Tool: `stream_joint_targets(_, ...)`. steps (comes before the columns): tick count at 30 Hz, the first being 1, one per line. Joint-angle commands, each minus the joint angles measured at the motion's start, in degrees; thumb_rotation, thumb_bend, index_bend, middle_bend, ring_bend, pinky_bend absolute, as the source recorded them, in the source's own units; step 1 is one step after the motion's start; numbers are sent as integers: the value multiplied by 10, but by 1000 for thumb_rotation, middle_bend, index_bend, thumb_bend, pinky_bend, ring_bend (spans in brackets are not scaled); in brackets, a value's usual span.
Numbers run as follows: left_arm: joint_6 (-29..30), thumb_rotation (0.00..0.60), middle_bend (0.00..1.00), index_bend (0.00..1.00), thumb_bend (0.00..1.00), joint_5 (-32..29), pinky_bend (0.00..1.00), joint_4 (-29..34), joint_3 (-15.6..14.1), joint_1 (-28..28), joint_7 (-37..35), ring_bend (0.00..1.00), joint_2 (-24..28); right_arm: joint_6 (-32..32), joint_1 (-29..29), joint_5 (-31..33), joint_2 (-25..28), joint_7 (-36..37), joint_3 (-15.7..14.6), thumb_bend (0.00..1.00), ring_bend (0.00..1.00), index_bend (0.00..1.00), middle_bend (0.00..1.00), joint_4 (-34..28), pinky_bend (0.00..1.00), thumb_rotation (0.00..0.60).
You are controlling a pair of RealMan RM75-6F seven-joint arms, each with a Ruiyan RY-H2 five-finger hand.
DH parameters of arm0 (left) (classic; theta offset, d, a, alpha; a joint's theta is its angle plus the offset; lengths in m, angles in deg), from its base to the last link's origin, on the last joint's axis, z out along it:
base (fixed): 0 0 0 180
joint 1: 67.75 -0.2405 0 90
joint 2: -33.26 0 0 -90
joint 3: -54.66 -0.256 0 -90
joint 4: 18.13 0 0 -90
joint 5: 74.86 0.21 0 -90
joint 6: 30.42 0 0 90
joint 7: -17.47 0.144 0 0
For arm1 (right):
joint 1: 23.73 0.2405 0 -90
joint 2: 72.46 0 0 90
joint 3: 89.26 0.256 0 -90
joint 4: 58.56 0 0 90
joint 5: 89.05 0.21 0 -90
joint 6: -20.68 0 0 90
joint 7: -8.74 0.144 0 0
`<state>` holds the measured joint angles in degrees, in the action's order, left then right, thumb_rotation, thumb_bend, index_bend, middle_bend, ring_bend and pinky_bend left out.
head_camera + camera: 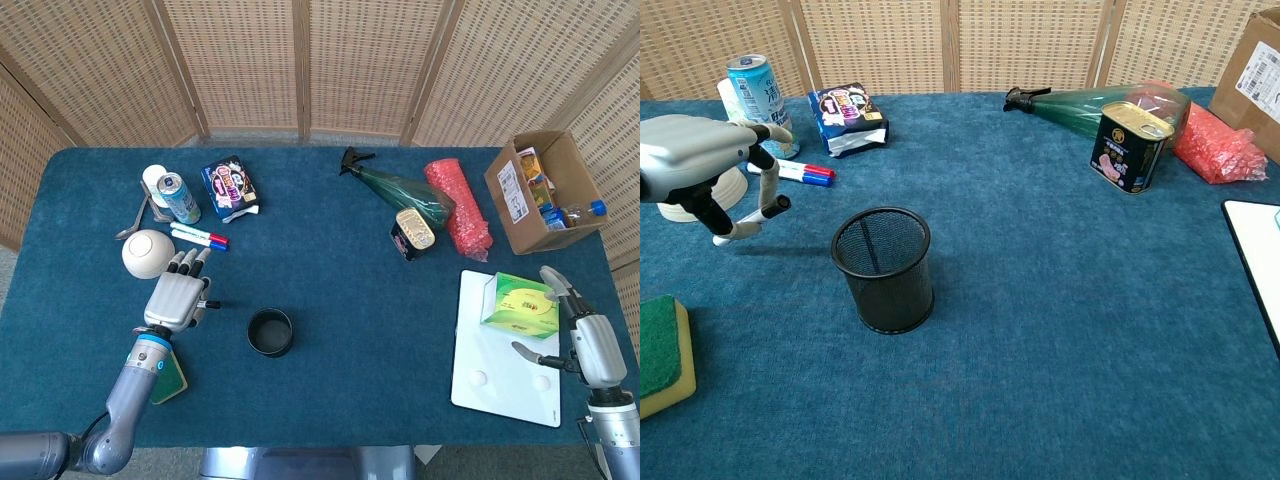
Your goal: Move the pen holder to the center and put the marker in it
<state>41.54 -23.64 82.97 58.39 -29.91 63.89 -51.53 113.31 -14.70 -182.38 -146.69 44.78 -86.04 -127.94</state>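
A black mesh pen holder [271, 331] [884, 268] stands upright near the middle of the blue table. To its left my left hand [177, 298] [702, 167] pinches a white marker with a black cap [750, 221] [207, 304], lifted off the cloth and tilted, cap end toward the holder. Two more markers [199, 236] [796, 171] lie on the table behind the hand. My right hand [584, 341] hovers at the right edge beside the white board, fingers apart, holding nothing.
A white bowl [148, 253], drink can [759, 91], snack packet [847, 118] and spoon sit at the back left. A green sponge [660, 353] lies at the front left. Spray bottle [1090, 105], tin [1126, 145], red wrap, cardboard box [545, 192] and a green box on a white board [502, 360] fill the right.
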Motion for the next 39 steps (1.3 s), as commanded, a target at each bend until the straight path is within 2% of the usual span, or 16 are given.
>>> stream_joint_targets(1,3,600,0,565,377,28,119,27,6,-8,-39,0,18,0,0,0,0,-1,0,0,182,8,79,0,308,600)
stream_joint_targets(17,-43,600,0,577,376,131,137,93,36,-33,-258,0,92,-5,1,0,-2,-8,-2,0,182,8,81,-3,308,600)
stream_joint_targets(26,-37,600,0,576,375,193,136,161,38,-48,-316,0,134,-7,1,4,-1,-6,-1,0,182,8,81,-2,308,600)
stream_joint_targets(32,-47,600,0,574,376,233,135,214,29,-54,-346,0,161,-5,0,3,0,-5,0,0,182,8,81,-5,308,600)
stream_joint_targets(39,-66,600,0,570,376,229,133,208,30,-41,-337,0,127,-1,-2,5,3,0,2,0,182,8,81,-6,308,600)
